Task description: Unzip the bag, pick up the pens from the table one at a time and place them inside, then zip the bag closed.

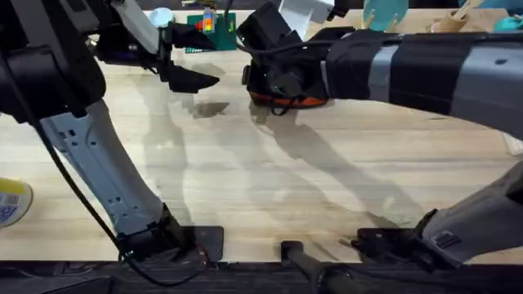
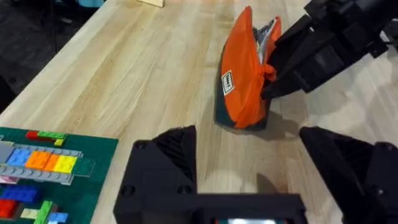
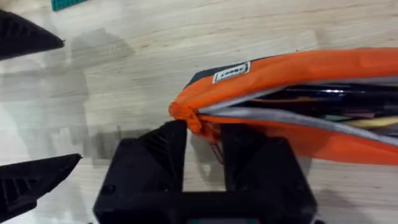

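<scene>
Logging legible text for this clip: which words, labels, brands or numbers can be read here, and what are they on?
None can be read.
Small white tag on the side of the orange bag: dark print, too blurred to read in the left wrist view or the right wrist view.
Round yellow and blue item at the table's left edge: blue print, too small to read.
</scene>
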Action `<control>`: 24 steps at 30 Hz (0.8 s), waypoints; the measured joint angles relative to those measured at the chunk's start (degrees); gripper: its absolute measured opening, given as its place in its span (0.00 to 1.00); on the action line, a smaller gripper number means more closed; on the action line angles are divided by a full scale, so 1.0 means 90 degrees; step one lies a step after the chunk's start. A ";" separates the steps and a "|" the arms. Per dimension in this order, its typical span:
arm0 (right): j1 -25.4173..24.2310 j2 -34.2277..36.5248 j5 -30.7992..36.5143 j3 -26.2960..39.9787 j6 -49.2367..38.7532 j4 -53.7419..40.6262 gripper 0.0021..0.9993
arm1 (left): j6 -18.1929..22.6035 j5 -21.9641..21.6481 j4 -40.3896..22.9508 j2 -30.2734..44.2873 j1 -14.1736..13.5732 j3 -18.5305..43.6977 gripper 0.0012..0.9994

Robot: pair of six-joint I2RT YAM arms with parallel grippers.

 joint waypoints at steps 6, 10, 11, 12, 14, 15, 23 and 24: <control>0.0000 0.0000 -0.0002 0.0000 0.0001 0.0005 0.07 | 0.0000 0.0000 0.0000 0.0000 0.0000 0.0000 1.00; 0.0002 0.0000 -0.0002 0.0000 0.0000 0.0005 0.03 | 0.0000 0.0002 0.0002 0.0000 0.0000 0.0000 1.00; 0.0002 0.0000 -0.0002 0.0000 0.0000 0.0007 0.03 | 0.0000 0.0000 0.0000 0.0000 0.0000 0.0000 1.00; 0.0000 0.0000 -0.0002 0.0000 0.0000 0.0006 0.03 | 0.0000 0.0001 0.0000 0.0000 0.0000 0.0000 1.00; 0.0000 0.0000 -0.0002 0.0000 0.0000 0.0007 0.03 | 0.0000 0.0002 0.0000 0.0000 0.0000 0.0000 1.00; 0.0000 0.0000 -0.0002 0.0000 -0.0001 0.0007 0.03 | 0.0000 0.0000 0.0009 0.0000 0.0000 0.0000 1.00; 0.0000 -0.0014 -0.0005 0.0000 0.0000 0.0007 0.03 | 0.0000 0.0002 0.0242 0.0000 0.0000 0.0000 1.00; 0.0000 -0.0034 -0.0007 0.0000 0.0000 0.0007 0.03 | 0.0000 0.0002 0.0270 0.0000 0.0000 0.0002 1.00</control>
